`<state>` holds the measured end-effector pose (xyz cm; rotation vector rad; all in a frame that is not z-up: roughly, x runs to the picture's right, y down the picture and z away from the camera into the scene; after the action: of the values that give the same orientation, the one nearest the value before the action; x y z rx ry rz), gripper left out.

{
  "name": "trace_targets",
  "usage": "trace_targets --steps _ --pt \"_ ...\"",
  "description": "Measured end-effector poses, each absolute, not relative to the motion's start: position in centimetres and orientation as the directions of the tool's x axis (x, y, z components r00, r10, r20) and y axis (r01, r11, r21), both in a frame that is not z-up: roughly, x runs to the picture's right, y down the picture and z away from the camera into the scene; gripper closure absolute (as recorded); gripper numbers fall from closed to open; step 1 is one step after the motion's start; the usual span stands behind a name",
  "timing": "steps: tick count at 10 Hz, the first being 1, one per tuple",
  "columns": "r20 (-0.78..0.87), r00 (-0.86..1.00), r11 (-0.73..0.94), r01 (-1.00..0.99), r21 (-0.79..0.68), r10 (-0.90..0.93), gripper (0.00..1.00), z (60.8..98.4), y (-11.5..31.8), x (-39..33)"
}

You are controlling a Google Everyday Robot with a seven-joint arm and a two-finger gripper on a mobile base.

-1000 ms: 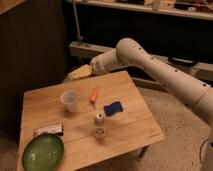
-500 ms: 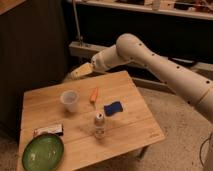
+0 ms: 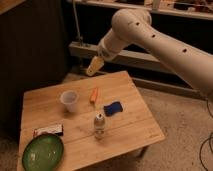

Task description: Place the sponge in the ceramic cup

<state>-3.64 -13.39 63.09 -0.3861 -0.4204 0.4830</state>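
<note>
**Gripper** [image 3: 94, 65]: one. Hangs in the air over the far edge of the table [image 3: 136, 126], on the end of the white arm [image 3: 150, 34], touching nothing. Whether it is apart or together cannot be told.

**Carrot** [image 3: 94, 95]: one, orange. Lies on the table at 6 o'clock from the gripper.

**Sponge** [image 3: 113, 108]: one, dark blue and flat. Lies on the wood at 5 o'clock from the gripper and 3 o'clock from the cup. It is well apart from the cup, not in it.

**Cup** [image 3: 69, 101]: one, whitish. Stands upright at 7 o'clock from the gripper. Nothing blue shows in it.

**Bottle** [image 3: 99, 125]: one, clear. Stands upright at 7 o'clock from the sponge.

**Packet** [image 3: 49, 131]: one. Lies flat at 7 o'clock from the cup.

**Plate** [image 3: 42, 152]: one, green. Sits at the near left corner, 6 o'clock from the packet.

**Step in hand (judged):** reaching for the sponge.
- Come straight down on the sponge and span its narrower side.
- Go low, since the pad is thin and soft and would slip out of a high pinch.
- Stay clear of the carrot at 10 o'clock and the bottle at 7 o'clock from the sponge.
- The cup looks light and tippable, so carry the sponge above its rim.
- Let the sponge go edge-down, because the pad is about as wide as the mouth.
</note>
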Motion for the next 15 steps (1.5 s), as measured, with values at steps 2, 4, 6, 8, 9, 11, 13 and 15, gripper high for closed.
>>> trace_targets --steps 2,4,6,8,9,11,13,15 --pt "0.292 0.804 0.817 -0.364 -0.448 0.518 0.2 63.1 -13.4 -3.5" --pt "0.292 0.804 0.817 -0.363 -0.449 0.518 0.2 63.2 -13.3 -3.6" --pt "0.284 0.809 0.814 -0.358 -0.456 0.515 0.2 63.5 -12.8 -3.6" --pt "0.269 0.817 0.811 -0.354 -0.465 0.511 0.2 65.4 -10.5 -3.0" --pt "0.27 0.817 0.812 -0.352 -0.466 0.509 0.2 66.5 -9.0 -2.6" --pt "0.276 0.821 0.815 -0.337 -0.471 0.499 0.2 68.8 -5.4 -1.3" --pt "0.267 0.822 0.808 -0.339 -0.481 0.503 0.2 70.5 -2.3 0.7" --pt "0.248 0.82 0.794 -0.348 -0.499 0.516 0.2 72.0 -0.4 3.3"
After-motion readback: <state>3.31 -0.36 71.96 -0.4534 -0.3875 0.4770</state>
